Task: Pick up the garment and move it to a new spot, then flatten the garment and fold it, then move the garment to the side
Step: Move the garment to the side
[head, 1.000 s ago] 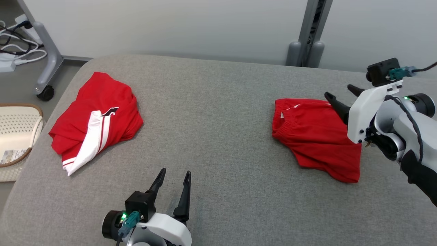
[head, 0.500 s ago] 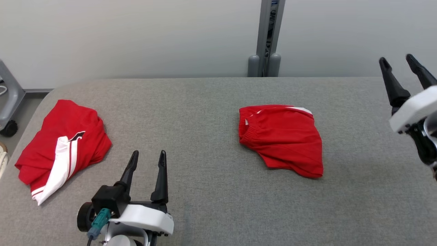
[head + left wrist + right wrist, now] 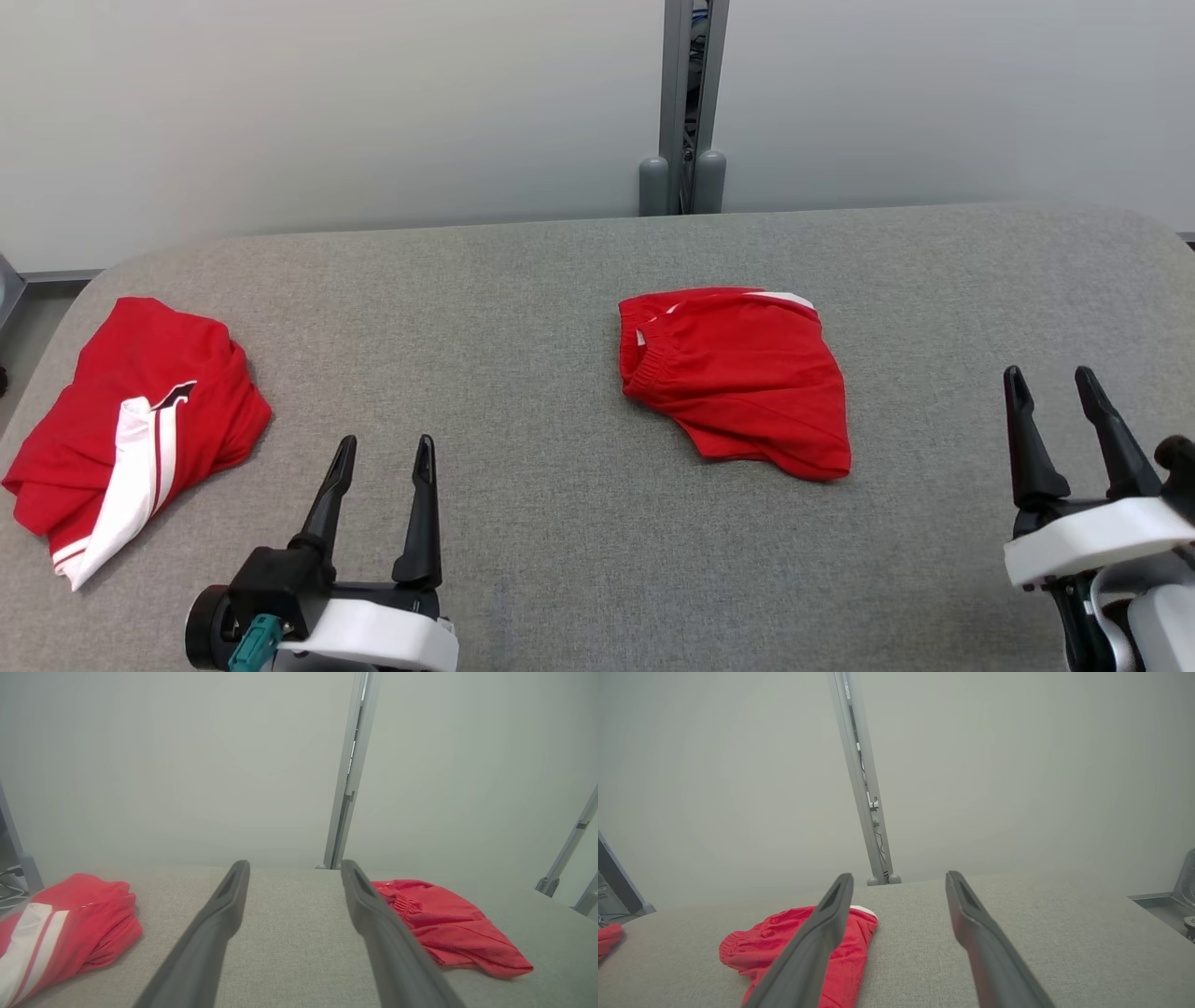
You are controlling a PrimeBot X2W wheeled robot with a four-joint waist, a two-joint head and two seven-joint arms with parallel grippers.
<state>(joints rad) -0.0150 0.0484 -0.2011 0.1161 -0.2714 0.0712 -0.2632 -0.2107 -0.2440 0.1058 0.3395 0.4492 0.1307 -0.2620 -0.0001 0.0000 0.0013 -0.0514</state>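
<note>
Left hand [image 3: 386, 441]: fingers spread, nothing between them, hovering well above the near edge of the counter [image 3: 560, 541]. Right hand [image 3: 1047, 375]: the same, spread and empty, at the near right. Neither touches cloth.

Red shorts [image 3: 738, 378]: lying mid-counter, a little right of centre, between the two hands and further out. They look folded into a compact wedge, with the elastic waistband at the left and a sliver of white trim along the far edge. Thin knit, soft edges, lies mostly flat.

Striped red garment [image 3: 131, 411]: far left of the counter, well apart from the shorts. It is bunched and lumpy, with a white panel and red stripes running down its near side. Not folded, as far as I can tell.

My read is that the shorts are done or close to it, and the left hand is nearly still while the right one is moving. If the shorts are the target, what's left is sliding them aside. Pinch low at the fold edge so the layers stay together. If the bunched one is next, grab it high on the lump and lift it clear before spreading it.

Counter has a grey woven cover with rounded corners, likely a bit grippy on cloth. Behind it are a grey metal post [image 3: 684, 103] and a plain pale wall [image 3: 327, 112].
</note>
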